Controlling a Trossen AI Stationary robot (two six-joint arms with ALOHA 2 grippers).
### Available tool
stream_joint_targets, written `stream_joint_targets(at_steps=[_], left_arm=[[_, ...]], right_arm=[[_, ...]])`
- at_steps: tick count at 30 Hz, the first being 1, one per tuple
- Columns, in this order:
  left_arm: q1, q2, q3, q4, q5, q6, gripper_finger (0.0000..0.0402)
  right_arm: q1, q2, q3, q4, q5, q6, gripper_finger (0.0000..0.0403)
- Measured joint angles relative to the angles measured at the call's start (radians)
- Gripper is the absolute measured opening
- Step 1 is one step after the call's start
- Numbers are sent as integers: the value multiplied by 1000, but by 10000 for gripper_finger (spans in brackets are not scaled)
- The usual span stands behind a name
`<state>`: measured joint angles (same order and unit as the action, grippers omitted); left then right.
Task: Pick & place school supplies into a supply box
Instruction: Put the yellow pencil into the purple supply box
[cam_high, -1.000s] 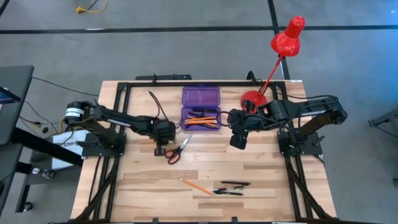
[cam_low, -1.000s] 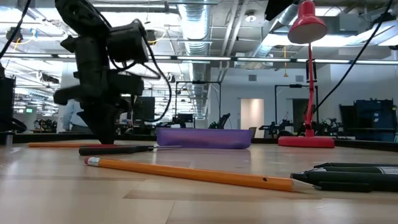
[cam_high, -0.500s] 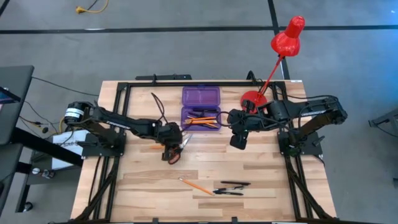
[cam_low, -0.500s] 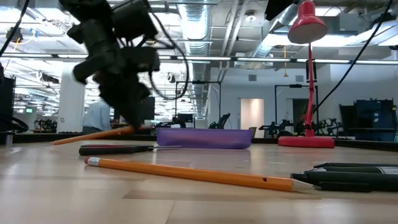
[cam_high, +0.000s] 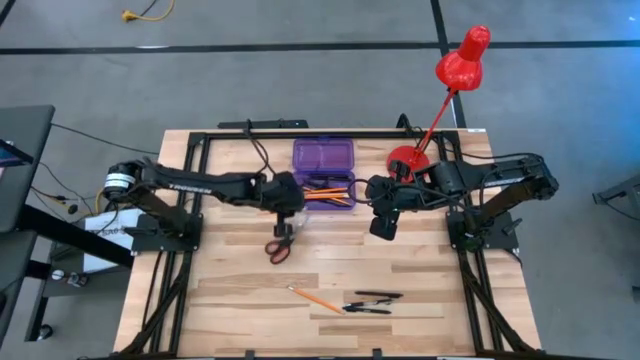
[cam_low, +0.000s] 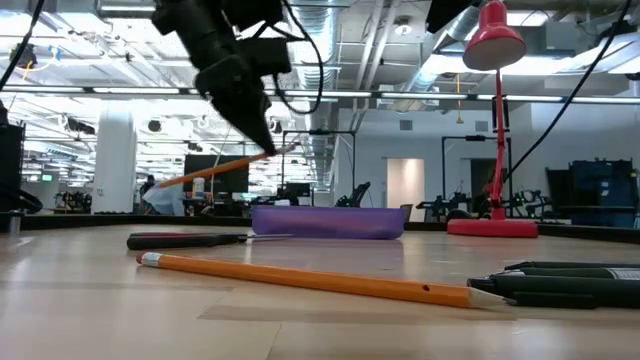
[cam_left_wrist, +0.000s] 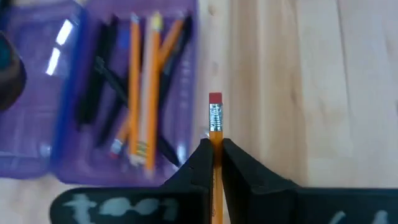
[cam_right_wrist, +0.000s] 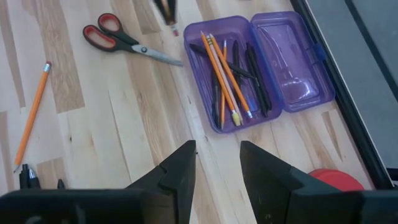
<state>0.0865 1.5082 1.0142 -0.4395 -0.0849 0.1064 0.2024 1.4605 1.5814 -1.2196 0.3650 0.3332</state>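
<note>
My left gripper (cam_left_wrist: 213, 151) is clamped on 1 orange pencil (cam_left_wrist: 215, 124), eraser end forward, raised off the table (cam_high: 420, 270) just beside the open purple supply box (cam_high: 322, 172). The box holds pencils and what look like black pens. My right gripper (cam_right_wrist: 217, 163) hangs with fingers parted, empty, near the box. Scissors (cam_high: 280, 243), 1 more pencil (cam_high: 314, 298) and pens (cam_high: 372, 301) lie on the table.

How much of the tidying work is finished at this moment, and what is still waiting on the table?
Done: several pencils and pens lie in the open purple supply box. In hand: the left gripper is shut on an orange pencil, held above the table beside the box. Left: the red-handled scissors, one more pencil and the black pens lie on the table. The right gripper waits open near the box.
</note>
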Motion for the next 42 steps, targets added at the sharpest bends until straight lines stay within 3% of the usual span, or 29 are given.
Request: stream_joint_targets(at_steps=[8,13,18,24,33,42], left_arm=[[104,0,85,9,-1,83,0],[164,8,101,125,27,92,0],[177,110,164,156,74,82,0],[164,269,322,179,114,83,0],[175,468,580,6,140,164,0],[180,524,599,-58,115,180,0]], right_arm=[[3,0,0,0,0,7,120],[3,0,0,0,0,8,120],[3,0,0,-2,0,7,120],[12,0,1,-15,0,17,120],[48,0,1,-75,4,64,120],[88,0,1,-83,34,82,120]])
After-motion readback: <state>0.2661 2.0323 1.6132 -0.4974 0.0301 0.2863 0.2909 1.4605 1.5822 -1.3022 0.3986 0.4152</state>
